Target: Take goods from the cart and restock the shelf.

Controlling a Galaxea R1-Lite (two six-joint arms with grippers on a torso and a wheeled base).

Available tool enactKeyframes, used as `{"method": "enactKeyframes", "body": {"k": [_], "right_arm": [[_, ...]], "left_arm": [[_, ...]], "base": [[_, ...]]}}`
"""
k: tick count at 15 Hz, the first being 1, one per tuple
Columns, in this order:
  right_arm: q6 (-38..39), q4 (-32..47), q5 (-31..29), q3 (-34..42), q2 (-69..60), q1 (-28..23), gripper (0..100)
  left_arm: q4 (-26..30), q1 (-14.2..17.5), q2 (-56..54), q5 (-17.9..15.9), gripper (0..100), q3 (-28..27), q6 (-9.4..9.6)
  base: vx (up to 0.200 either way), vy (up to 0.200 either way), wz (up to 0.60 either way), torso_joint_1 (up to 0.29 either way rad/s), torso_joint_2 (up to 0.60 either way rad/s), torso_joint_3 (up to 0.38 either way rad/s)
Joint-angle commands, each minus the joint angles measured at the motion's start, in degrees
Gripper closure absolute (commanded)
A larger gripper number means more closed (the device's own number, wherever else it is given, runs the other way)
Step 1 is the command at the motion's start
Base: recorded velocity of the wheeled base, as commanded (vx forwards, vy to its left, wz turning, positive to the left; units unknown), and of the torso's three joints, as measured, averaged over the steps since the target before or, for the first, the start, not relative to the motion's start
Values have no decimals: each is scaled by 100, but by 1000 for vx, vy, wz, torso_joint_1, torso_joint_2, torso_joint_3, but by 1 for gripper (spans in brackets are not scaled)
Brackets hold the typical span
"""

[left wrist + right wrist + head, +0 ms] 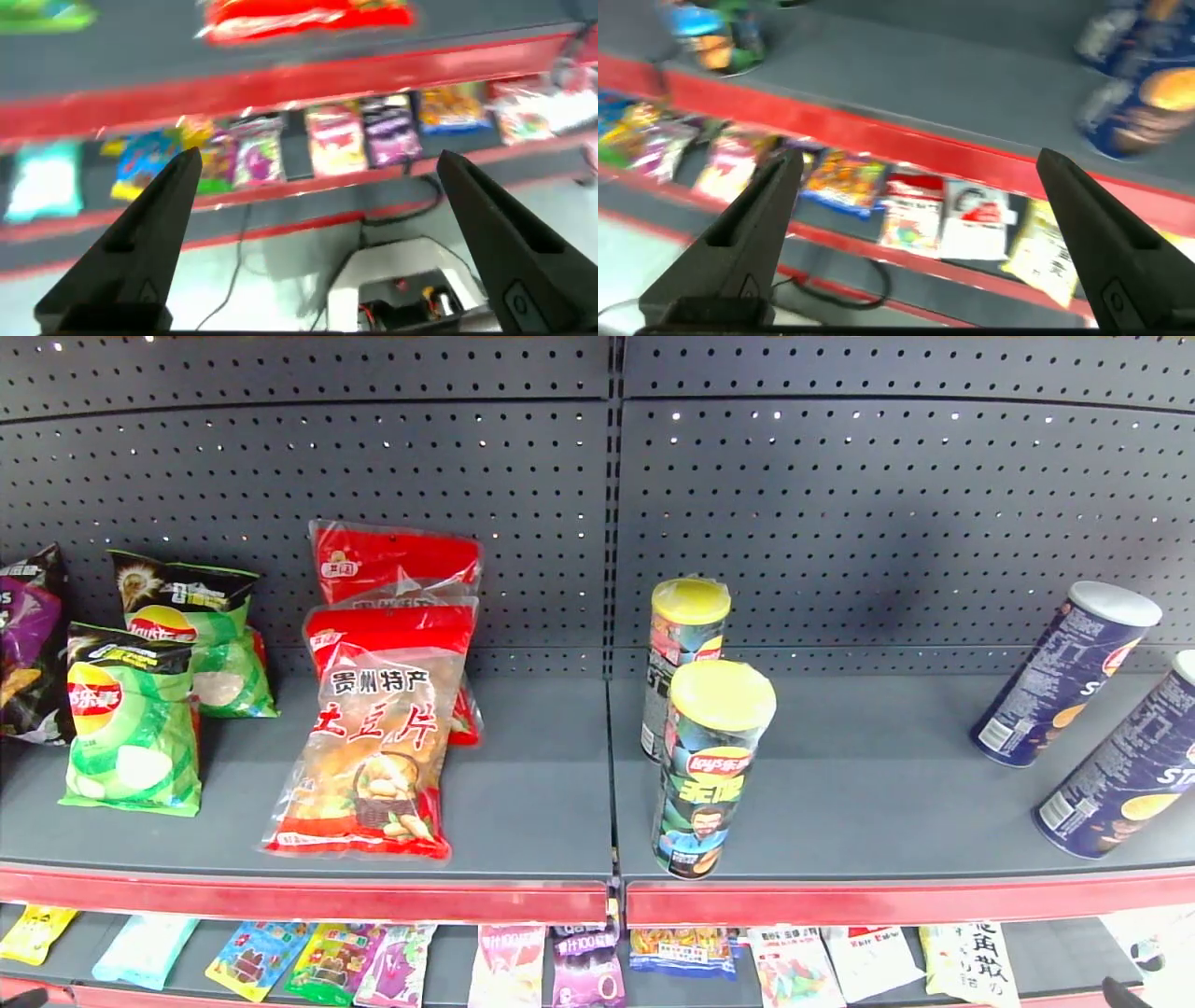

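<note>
The grey shelf point(523, 803) with a red front lip carries green chip bags point(131, 728) at the left, two red-topped snack bags point(383, 737) in the middle, two yellow-lidded chip cans point(709, 765) standing upright, and two dark blue cans point(1064, 677) standing upright at the right. My left gripper point(318, 177) is open and holds nothing, below the shelf lip, facing the lower shelf's small packets point(336, 140). My right gripper point(920, 177) is open and holds nothing as well, facing the lower packets point(906, 205) under the red lip point(878, 131).
A lower shelf point(448, 961) holds a row of several small colourful packets. A perforated dark back panel point(840, 523) stands behind the goods. Bare shelf surface lies between the yellow-lidded cans and the blue cans. A cable and a white box point(402, 289) lie on the floor.
</note>
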Motion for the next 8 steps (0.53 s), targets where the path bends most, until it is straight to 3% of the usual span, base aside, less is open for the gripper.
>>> {"method": "enactKeyframes", "body": {"k": [1,5,7,8], "right_arm": [[-8,-6,-228,20,-11,-21,0],[9,-6,-132,170,-37,32,0],[9,-15,18,214,-169,23,0],[9,-6,79,310,-389,23,0]], "left_arm": [[245,431,-1081,315,0,146,-81],[8,264,-1608,-124,0,366,-37],[-36,167,-1749,-142,0,454,42],[-27,158,-1836,-142,0,463,359]], "base": [[0,0,0,0,0,0],[0,0,0,0,0,0],[0,0,0,0,0,0],[0,0,0,0,0,0]]}}
